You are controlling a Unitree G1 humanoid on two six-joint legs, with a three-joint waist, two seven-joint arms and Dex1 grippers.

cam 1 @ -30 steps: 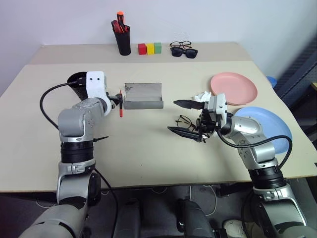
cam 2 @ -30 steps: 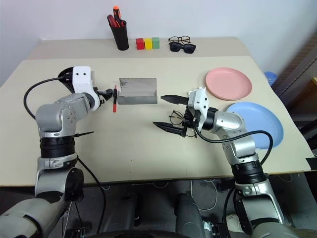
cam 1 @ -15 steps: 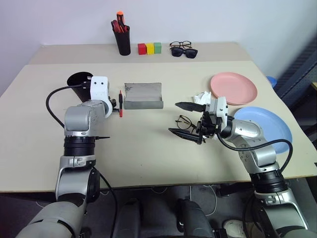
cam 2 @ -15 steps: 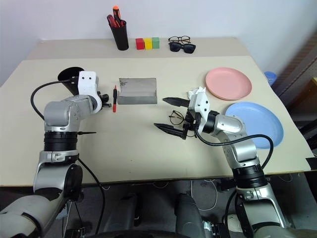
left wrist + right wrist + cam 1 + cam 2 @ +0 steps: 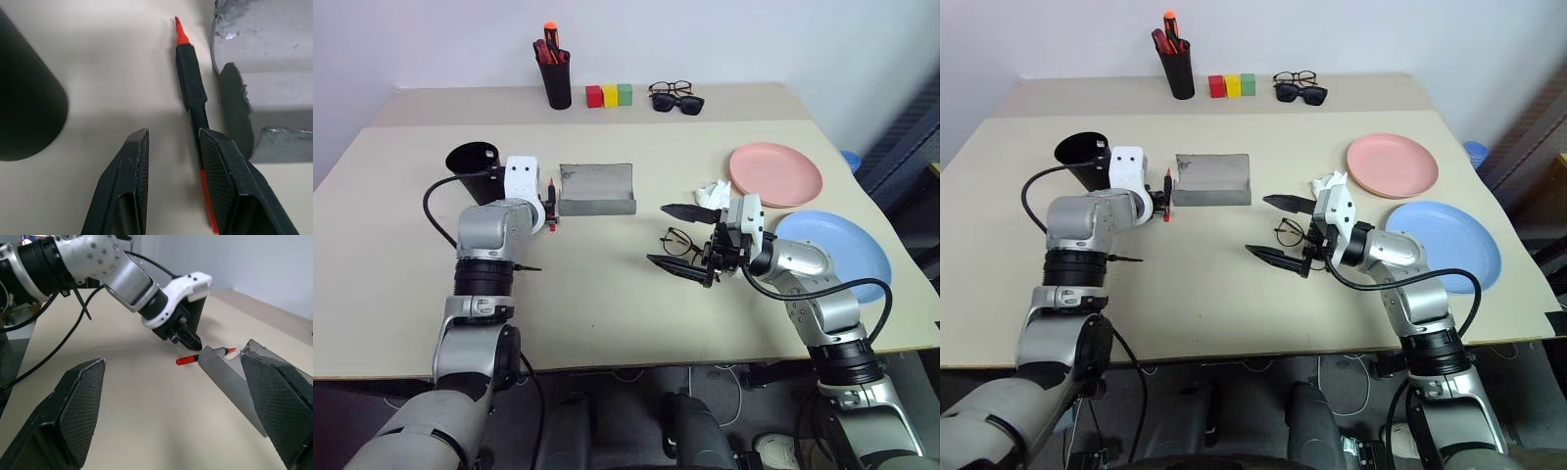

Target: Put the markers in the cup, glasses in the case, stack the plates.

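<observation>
The red-orange marker (image 5: 550, 203) lies flat on the table against the left end of the open grey case (image 5: 596, 189). My left gripper (image 5: 548, 209) is down at it, open. In the left wrist view the marker (image 5: 190, 83) runs under one finger (image 5: 222, 166), with a gap to the other. The black cup (image 5: 473, 166) stands just left of that hand. The wire-rimmed glasses (image 5: 678, 239) rest on the table below the wide-open fingers of my right gripper (image 5: 658, 233). The pink plate (image 5: 774, 174) and the blue plate (image 5: 837, 250) lie apart at the right.
A black pen holder (image 5: 555, 78) with red pens, three coloured blocks (image 5: 609, 95) and dark sunglasses with another pair of spectacles (image 5: 675, 97) stand along the back. A crumpled white thing (image 5: 710, 190) lies between the case and the pink plate.
My left hand has sunk toward the table at the marker, and more of the cup behind it has come into sight. The marker has stayed put. The right arm has not moved.
</observation>
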